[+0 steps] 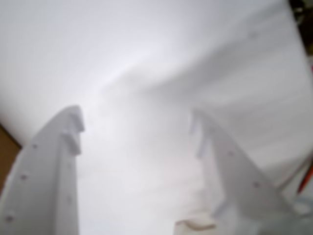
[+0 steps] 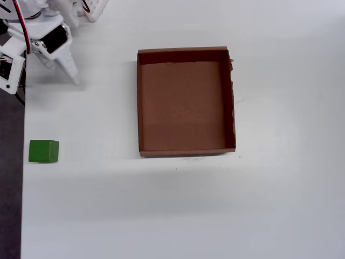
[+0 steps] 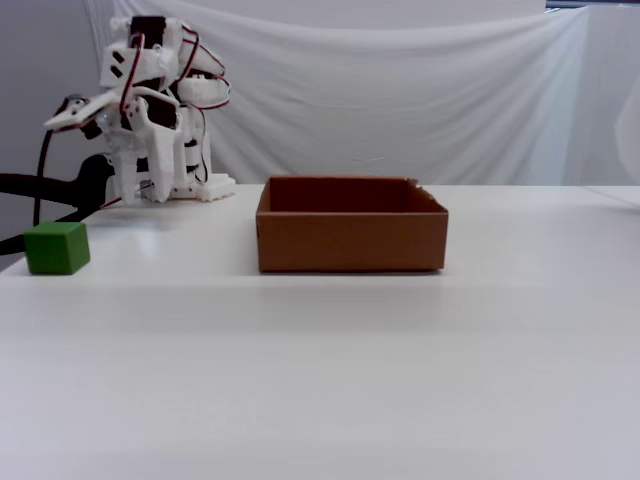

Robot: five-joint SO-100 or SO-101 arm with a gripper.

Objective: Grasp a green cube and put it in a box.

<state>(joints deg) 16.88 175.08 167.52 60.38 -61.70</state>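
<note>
Up close, in the wrist view, we see the gripper (image 1: 137,129) with its two white fingers (image 1: 54,171) spread wide and nothing between them. Behind them lies blurred white cloth, and a sliver of brown shows at the left edge.

Next, in the overhead view, we look down on the white table (image 2: 178,210). The box (image 2: 139,102), brown and shallow, sits near the middle, its right wall ragged, and it holds nothing. The green cube (image 2: 43,151) rests flat on the table near the left edge, well apart from the box. The arm (image 2: 38,38) is folded in the top left corner, well away from both.

Lastly, in the fixed view, we face the table from the side. The cube (image 3: 56,248) sits at the far left, the box (image 3: 350,238) stands in the centre, and the arm (image 3: 150,110) is folded behind the cube against a white curtain (image 3: 400,90).
</note>
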